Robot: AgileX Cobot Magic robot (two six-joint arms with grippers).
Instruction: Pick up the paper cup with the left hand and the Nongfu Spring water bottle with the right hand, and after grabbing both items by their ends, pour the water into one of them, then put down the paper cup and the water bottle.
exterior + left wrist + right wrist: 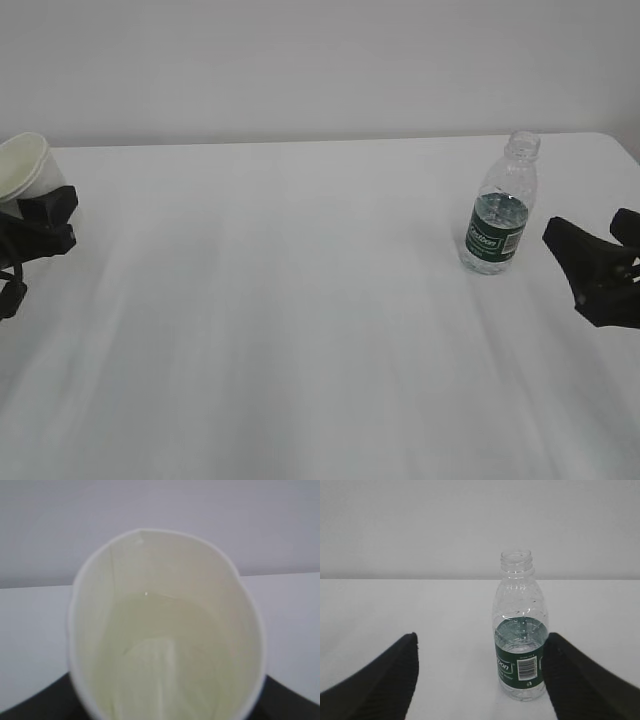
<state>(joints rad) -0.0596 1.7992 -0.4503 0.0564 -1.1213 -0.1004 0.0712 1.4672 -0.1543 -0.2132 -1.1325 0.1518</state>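
Left hand [40, 225] is already clenched around the paper cup [22, 168], while the right hand [598, 262] sits released just beside the Nongfu Spring water bottle [500, 205] standing ahead of its fingers on the desk [280, 300], so next it must slide forward and close.

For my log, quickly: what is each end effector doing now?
Left end effector: closed on the paper cup.
Right end effector: open, holding nothing.
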